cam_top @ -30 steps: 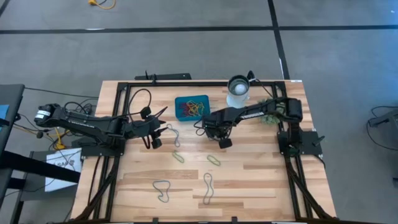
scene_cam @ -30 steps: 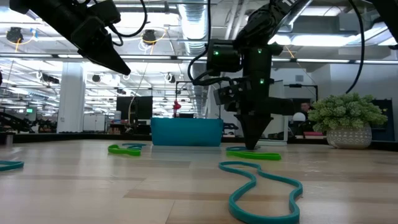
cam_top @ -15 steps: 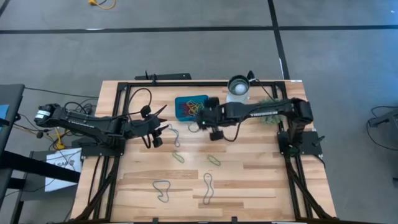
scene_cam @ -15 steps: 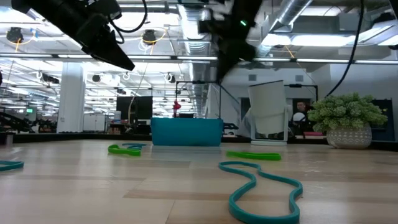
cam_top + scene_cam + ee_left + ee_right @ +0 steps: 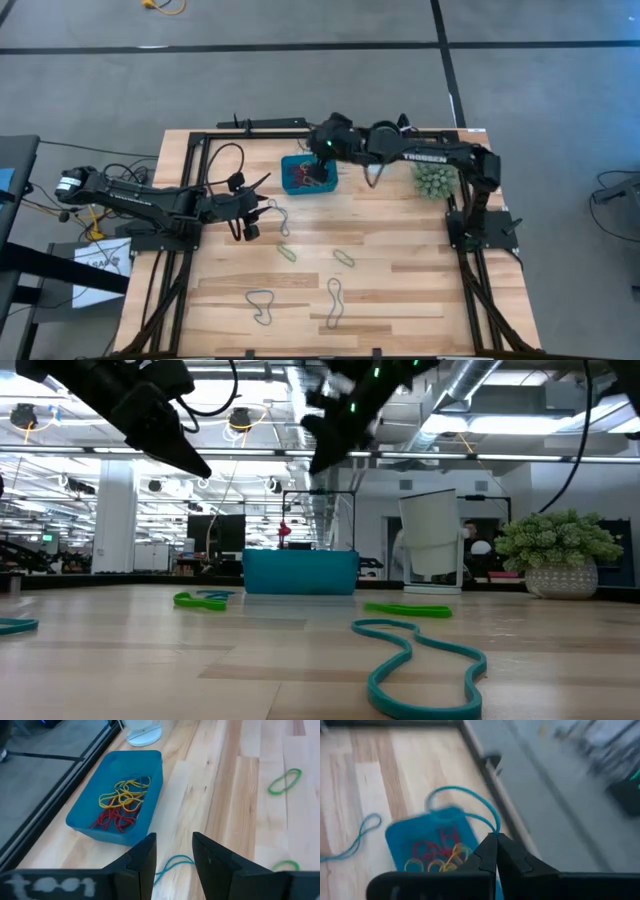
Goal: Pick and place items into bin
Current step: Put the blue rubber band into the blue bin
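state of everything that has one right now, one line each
right hand: shut on a teal band, raised over the bin
left hand: open, empty, above another teal band on the table
bin: upright, holding red and yellow bands
white cup: upright on the table
loose bands: lying flat on the table, outside the bin

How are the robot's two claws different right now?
The right gripper is pinched shut on a teal rubber band; the left gripper is open and holds nothing. The right gripper hangs above the blue bin; the left gripper waits off to the bin's left, over a teal band lying on the table. Both have two dark fingers.
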`<action>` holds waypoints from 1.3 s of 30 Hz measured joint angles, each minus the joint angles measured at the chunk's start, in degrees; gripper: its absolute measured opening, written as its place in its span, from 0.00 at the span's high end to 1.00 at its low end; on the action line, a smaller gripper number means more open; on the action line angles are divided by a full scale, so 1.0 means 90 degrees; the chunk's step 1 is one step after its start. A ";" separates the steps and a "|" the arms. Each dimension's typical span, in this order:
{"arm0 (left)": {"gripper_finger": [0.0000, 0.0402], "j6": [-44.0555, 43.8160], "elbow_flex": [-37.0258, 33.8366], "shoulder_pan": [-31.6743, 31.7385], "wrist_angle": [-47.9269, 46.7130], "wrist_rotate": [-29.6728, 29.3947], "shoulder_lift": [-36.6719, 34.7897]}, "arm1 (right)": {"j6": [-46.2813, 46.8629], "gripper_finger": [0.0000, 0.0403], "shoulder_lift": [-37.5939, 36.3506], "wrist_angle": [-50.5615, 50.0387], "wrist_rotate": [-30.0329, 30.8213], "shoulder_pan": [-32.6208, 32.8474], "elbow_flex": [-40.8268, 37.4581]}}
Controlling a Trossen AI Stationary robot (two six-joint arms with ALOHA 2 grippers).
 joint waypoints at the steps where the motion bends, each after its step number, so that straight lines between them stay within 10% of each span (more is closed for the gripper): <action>1: 0.71 0.0002 0.0000 0.0000 0.0008 -0.0011 0.0000 | 0.0162 1.00 0.0120 0.0018 -0.0228 -0.0108 -0.0002; 22: 0.71 0.0017 0.0000 0.0000 -0.0082 -0.0024 0.0000 | 0.1320 0.99 0.1322 -0.0515 -0.0218 -0.0270 0.0003; 39: 0.71 -0.0166 0.0000 0.0000 -0.0082 -0.0022 0.0000 | 0.1595 0.75 0.1320 -0.1596 -0.0240 -0.0223 0.0003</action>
